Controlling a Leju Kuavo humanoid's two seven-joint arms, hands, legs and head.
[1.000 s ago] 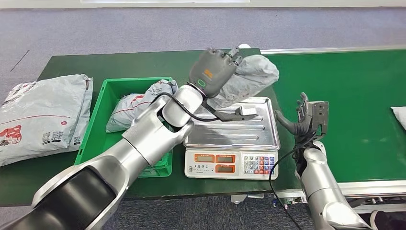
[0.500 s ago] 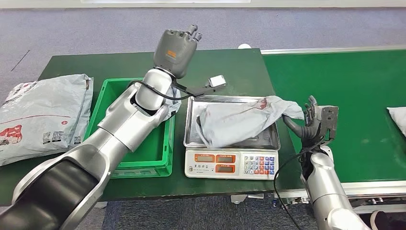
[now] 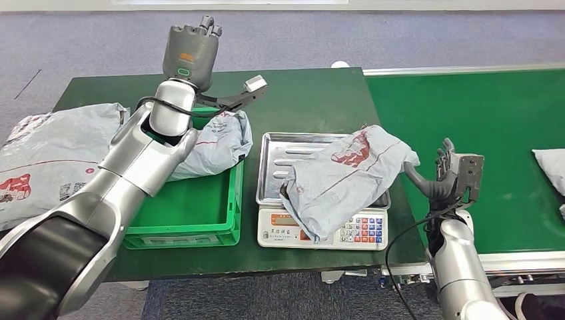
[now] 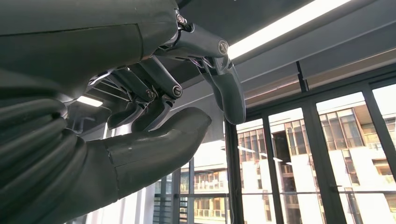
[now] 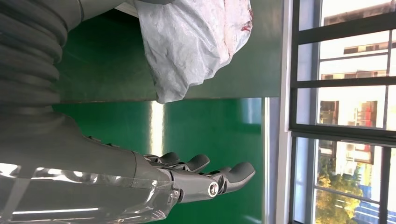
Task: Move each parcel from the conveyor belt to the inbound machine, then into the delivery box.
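Observation:
A grey parcel with red print [image 3: 343, 175] [image 5: 196, 42] lies on the steel tray [image 3: 280, 150] of the scale [image 3: 266, 233] and droops over its display and keypad. My left hand [image 3: 190, 50] [image 4: 163, 116] is raised above the far rim of the green box [image 3: 200, 213], holding nothing, its fingers loosely bent and apart from the thumb. My right hand [image 3: 453, 175] [image 5: 205, 179] stands open and upright at the near edge of the conveyor belt [image 3: 493, 127], just right of the parcel with its thumb at the parcel's corner. Another parcel [image 3: 213, 143] lies in the green box, draped on its rim.
Large grey parcels [image 3: 46, 153] lie on the dark green table [image 3: 306, 93] left of the box. One more parcel [image 3: 552, 163] sits on the belt at the right edge. The scale stands between the box and the belt.
My left hand let go of the parcel, which dropped onto the scale tray and slumped over its front. The left arm swung left, above the box. The right hand drifted slightly right.

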